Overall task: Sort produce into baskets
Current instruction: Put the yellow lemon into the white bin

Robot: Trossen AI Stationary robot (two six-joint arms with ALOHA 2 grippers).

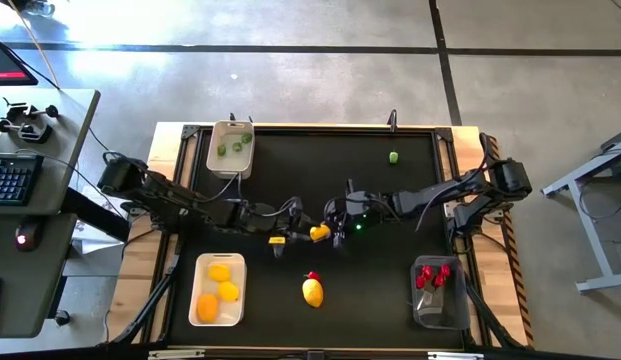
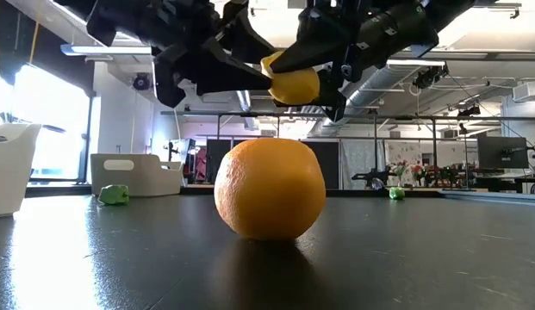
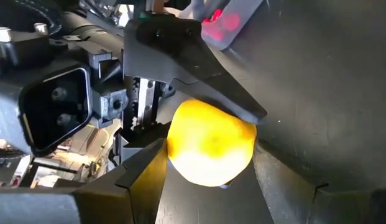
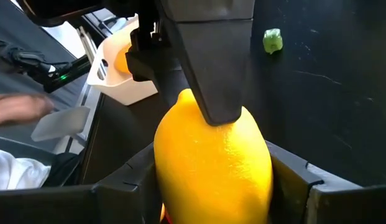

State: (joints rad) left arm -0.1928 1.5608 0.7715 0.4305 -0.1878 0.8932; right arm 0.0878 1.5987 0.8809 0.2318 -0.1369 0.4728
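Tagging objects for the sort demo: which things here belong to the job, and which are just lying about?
Job:
lemon between left gripper and right gripper
orange on the mat
loose green piece
white tray
beige tub
clear bin

Lying about:
keyboard
mouse
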